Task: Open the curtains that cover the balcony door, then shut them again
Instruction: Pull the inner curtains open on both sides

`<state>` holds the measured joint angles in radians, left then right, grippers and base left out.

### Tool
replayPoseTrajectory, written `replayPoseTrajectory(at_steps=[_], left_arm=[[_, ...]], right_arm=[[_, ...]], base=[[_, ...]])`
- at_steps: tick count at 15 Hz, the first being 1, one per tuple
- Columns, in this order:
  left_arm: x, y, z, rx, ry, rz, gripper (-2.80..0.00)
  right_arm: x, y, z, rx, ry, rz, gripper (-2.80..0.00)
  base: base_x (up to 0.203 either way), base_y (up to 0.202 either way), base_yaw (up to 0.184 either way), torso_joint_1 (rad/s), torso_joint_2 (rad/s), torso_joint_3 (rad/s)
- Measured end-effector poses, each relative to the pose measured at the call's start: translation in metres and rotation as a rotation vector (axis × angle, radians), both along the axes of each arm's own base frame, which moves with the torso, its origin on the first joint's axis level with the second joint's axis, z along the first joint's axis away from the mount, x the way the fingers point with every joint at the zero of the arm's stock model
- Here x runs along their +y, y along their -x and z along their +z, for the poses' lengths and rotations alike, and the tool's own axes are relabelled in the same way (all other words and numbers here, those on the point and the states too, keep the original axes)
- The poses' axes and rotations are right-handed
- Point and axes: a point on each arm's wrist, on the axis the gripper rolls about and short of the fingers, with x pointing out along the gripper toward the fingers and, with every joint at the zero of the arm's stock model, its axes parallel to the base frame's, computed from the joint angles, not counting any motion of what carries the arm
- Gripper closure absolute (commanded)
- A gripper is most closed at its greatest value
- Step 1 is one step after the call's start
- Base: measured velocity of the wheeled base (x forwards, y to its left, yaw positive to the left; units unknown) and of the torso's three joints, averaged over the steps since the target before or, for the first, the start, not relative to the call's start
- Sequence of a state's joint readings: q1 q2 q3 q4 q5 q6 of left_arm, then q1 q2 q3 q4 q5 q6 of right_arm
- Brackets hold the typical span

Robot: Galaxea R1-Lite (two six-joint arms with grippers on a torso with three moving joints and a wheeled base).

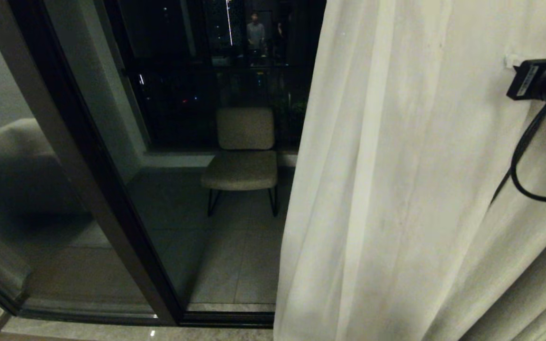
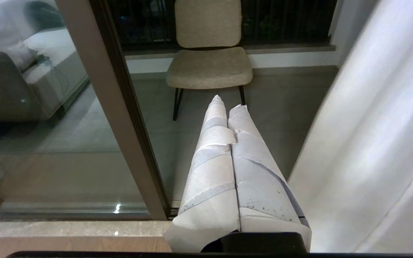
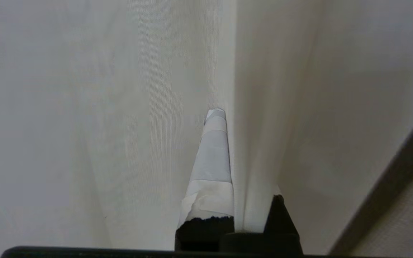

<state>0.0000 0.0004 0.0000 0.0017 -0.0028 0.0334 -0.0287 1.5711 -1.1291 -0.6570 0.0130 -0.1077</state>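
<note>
Curtains (image 1: pixel 396 189): hanging on the right, covering that side of the door.
Balcony door (image 1: pixel 126 227): dark-framed glass, left part uncovered.
Right gripper (image 3: pixel 228 118): pinched onto a curtain fold.
Left gripper (image 2: pixel 228 104): fingers together, empty, facing the glass.
Chair (image 1: pixel 242 156): outside on the balcony.

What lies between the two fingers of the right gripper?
A fold of the curtain: the right wrist view shows the right gripper shut on it, one taped finger visible, the other hidden behind fabric.
</note>
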Motion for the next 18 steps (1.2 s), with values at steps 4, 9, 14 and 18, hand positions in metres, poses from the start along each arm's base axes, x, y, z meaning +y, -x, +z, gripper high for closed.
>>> replayPoseTrajectory(at_steps=[4,9,14,18], left_arm=[[0.000,0.000,0.000,0.000,0.000,0.000,0.00],[0.000,0.000,0.000,0.000,0.000,0.000,0.00],[0.000,0.000,0.000,0.000,0.000,0.000,0.00],[0.000,0.000,0.000,0.000,0.000,0.000,0.00]], right_arm=[[-0.001,0.000,0.001,-0.004,0.001,-0.002,0.00],[-0.006,0.003,0.004,-0.010,0.001,-0.022,0.00],[-0.029,0.008,0.007,-0.023,0.001,-0.102,0.00],[-0.058,0.016,0.014,-0.035,0.005,-0.202,0.00]], base=[[0.000,0.000,0.000,0.000,0.00,0.000],[0.000,0.000,0.000,0.000,0.00,0.000],[0.000,0.000,0.000,0.000,0.00,0.000],[0.000,0.000,0.000,0.000,0.00,0.000]])
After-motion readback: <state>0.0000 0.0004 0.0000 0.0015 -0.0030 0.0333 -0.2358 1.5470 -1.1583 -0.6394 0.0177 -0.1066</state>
